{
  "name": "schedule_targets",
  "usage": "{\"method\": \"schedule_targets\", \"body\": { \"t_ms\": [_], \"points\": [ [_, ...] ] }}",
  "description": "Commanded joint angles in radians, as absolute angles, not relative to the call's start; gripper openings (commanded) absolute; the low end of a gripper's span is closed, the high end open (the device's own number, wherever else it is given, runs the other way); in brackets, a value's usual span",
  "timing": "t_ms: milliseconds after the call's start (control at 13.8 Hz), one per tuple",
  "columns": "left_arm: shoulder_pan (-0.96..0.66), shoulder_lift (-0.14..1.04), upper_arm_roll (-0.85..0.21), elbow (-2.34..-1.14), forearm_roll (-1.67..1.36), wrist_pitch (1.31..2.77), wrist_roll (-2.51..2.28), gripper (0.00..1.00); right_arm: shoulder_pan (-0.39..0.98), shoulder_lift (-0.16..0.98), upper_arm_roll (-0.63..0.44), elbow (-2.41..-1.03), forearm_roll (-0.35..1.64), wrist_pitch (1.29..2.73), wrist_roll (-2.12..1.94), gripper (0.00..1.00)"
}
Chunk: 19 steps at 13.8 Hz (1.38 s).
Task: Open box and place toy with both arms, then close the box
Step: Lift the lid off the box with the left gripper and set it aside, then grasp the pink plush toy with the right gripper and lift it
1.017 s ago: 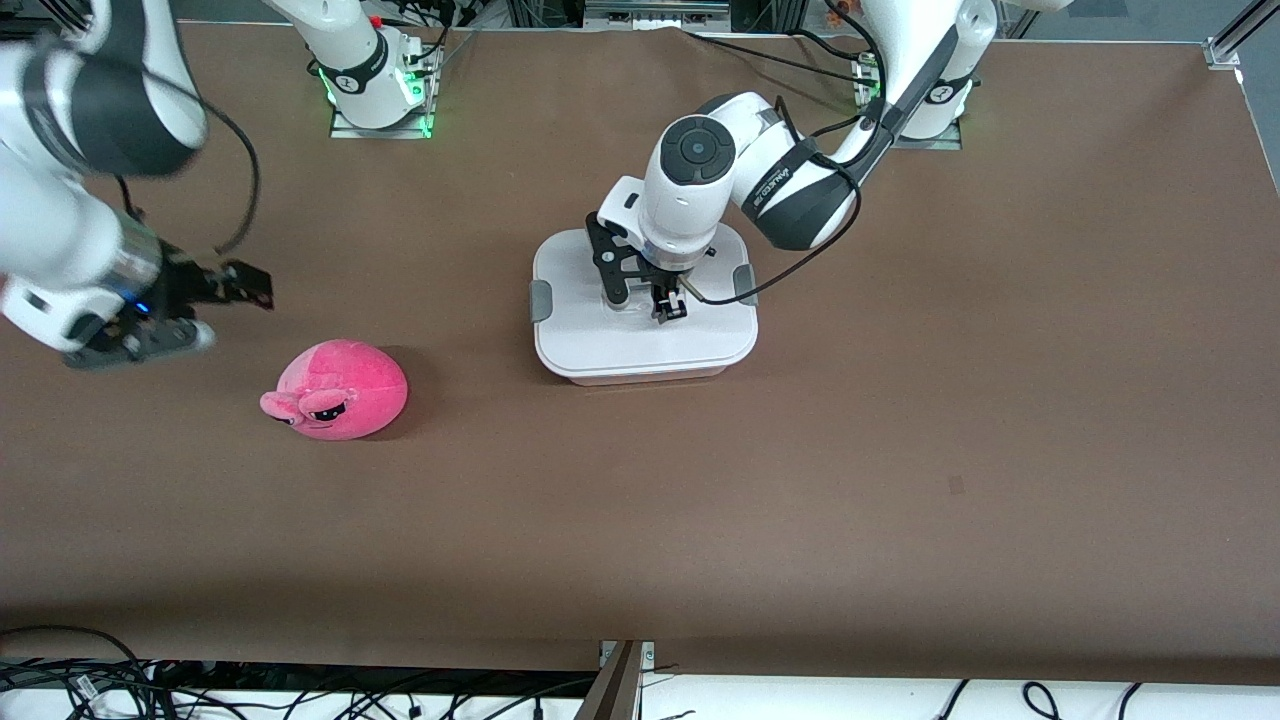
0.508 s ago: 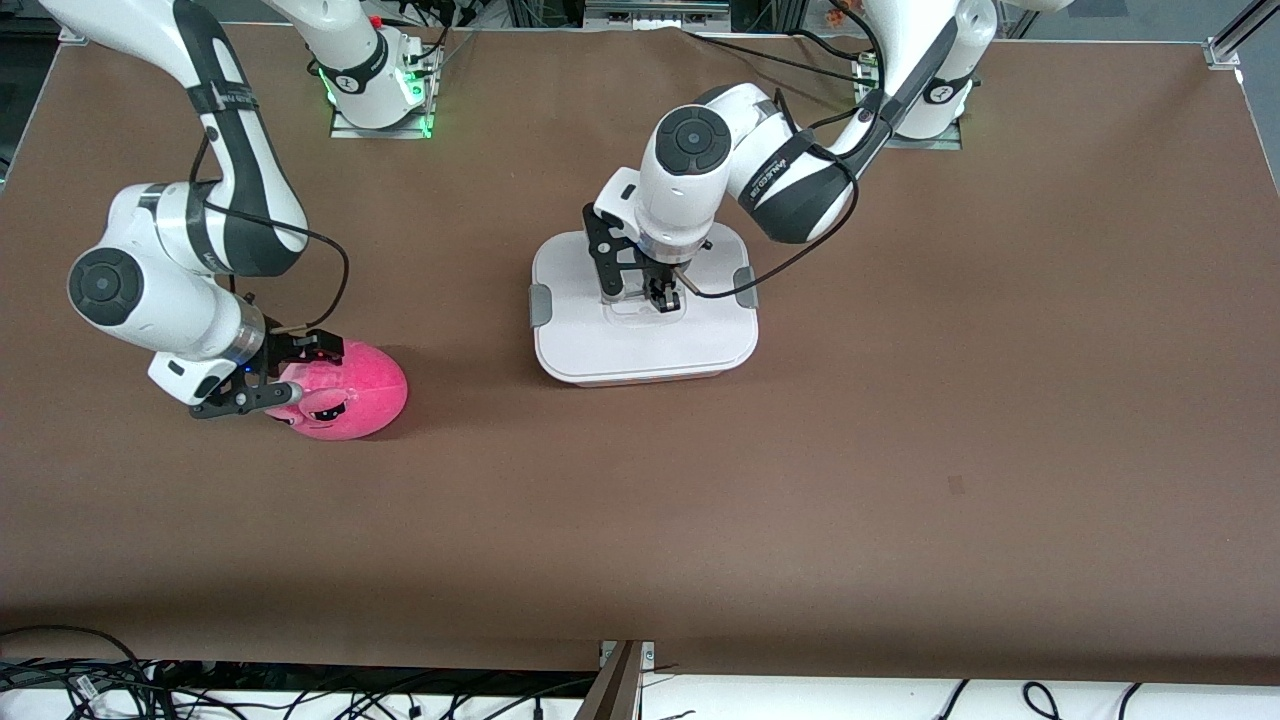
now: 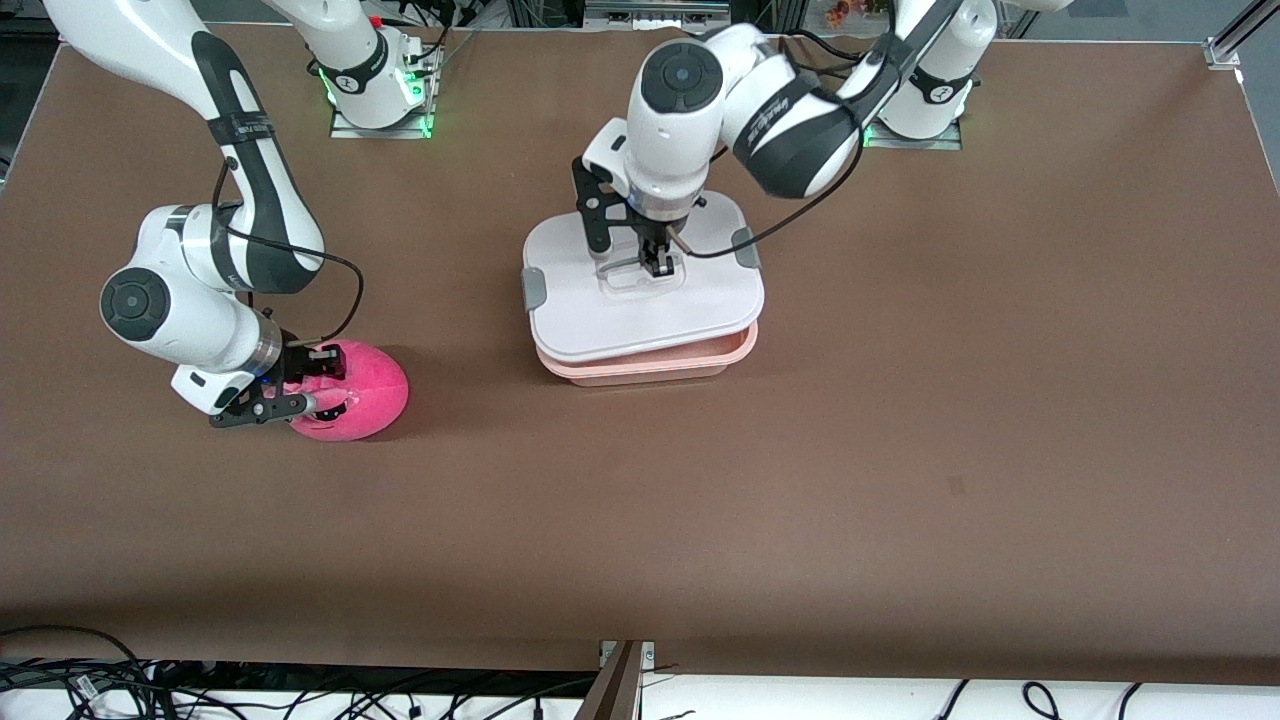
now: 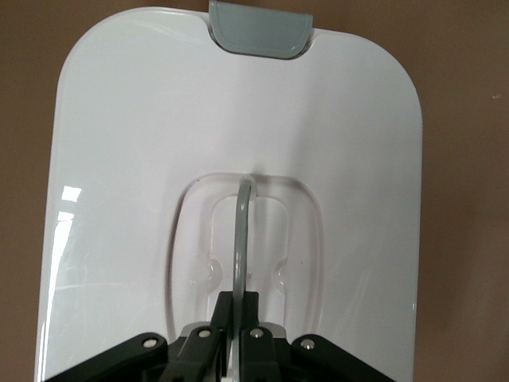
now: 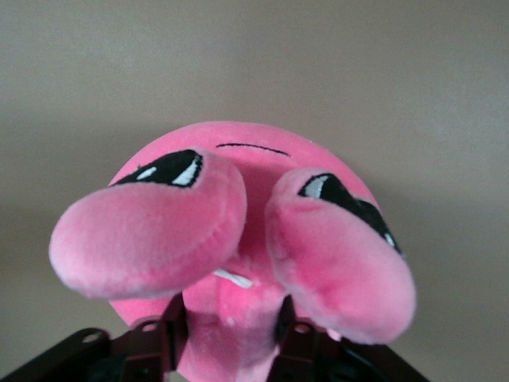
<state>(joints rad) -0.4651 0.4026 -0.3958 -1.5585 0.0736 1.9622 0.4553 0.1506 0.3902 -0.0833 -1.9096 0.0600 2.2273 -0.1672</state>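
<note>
Lid lifted off the tub by the left gripper; right gripper closing on the toy.

The white lid (image 3: 640, 295) covers nearly all of the pale pink tub (image 3: 650, 365), so only the tub's rim nearest the front camera shows and its inside is hidden. The left gripper (image 3: 655, 262) is over the tub, fingers (image 4: 238, 318) closed tight on the raised clear handle (image 4: 242, 231). Two grey clips show at the lid's edge. The toy (image 3: 350, 390) sits on the table (image 3: 900, 450) well apart from the tub, toward the right arm's end, its face partly blocked by the right gripper (image 3: 300, 395). That gripper's fingers (image 5: 171, 334) are closing on the plush below the snout. Bare table surrounds the tub on every side.
</note>
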Motion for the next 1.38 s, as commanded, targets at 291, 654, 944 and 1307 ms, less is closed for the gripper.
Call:
{"method": "schedule_targets", "body": {
  "t_ms": [291, 654, 944, 1307],
  "points": [
    [-0.27, 0.296, -0.399, -1.422, 0.064, 1.466, 0.619, 0.0, 0.152, 0.35, -0.077, -1.885, 0.071, 2.224, -0.281, 0.0],
    [0.018, 0.288, -0.393, -1.422, 0.087, 1.319, 1.044, 0.0, 0.159, 0.296, -0.032, -1.806, 0.06, 2.128, -0.385, 0.0],
    [0.25, 0.308, -0.393, -1.422, 0.103, 1.342, 1.23, 0.0, 0.207, 0.298, 0.058, -1.652, 0.029, 1.916, -0.438, 0.0],
    [0.316, 0.354, -0.393, -1.416, 0.077, 1.365, 1.255, 0.0, 0.239, 0.296, 0.21, -1.55, -0.038, 1.779, -0.776, 0.0]
  ]
}}
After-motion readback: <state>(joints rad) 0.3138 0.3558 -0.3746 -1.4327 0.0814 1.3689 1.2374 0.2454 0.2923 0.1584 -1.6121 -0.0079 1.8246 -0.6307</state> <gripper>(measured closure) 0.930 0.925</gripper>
